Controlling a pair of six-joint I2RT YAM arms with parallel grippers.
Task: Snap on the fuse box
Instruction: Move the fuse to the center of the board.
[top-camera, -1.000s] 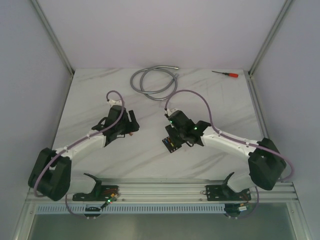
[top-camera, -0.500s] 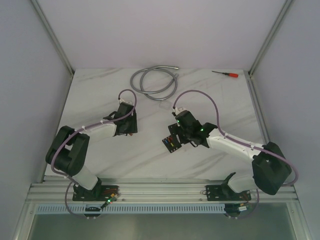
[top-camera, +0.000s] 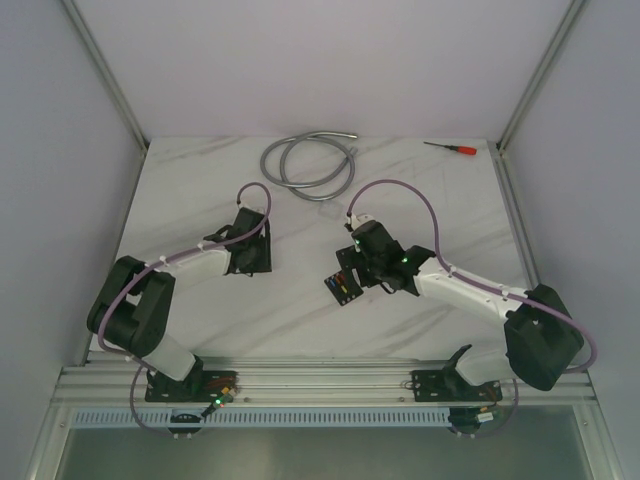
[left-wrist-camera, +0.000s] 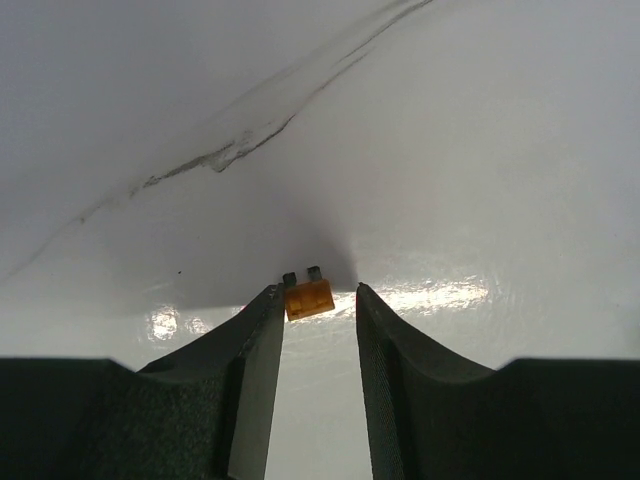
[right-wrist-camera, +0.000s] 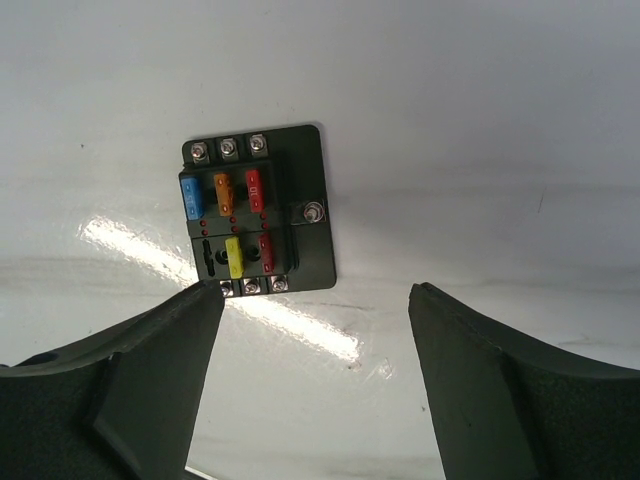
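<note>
The fuse box (right-wrist-camera: 255, 210) is a small black block lying flat on the white table, with blue, orange, red and yellow fuses seated in its slots. In the top view the fuse box (top-camera: 343, 286) sits just off my right gripper (top-camera: 355, 275). That right gripper (right-wrist-camera: 318, 290) is open wide and empty, its fingertips just short of the box's near edge. My left gripper (left-wrist-camera: 317, 290) is low over the table and straddles a loose orange fuse (left-wrist-camera: 308, 298). The fuse touches the left finger, and a gap separates it from the right finger. In the top view the left gripper (top-camera: 257, 265) is at centre left.
A coiled grey cable (top-camera: 308, 165) lies at the back middle of the table. A red-handled screwdriver (top-camera: 452, 148) lies at the back right corner. Metal frame posts stand at both back corners, and the mounting rail (top-camera: 330, 385) runs along the near edge.
The left arm folded back and its gripper came down round the orange fuse, its jaws narrowing. The right gripper opened wider and drew back slightly from the fuse box.
</note>
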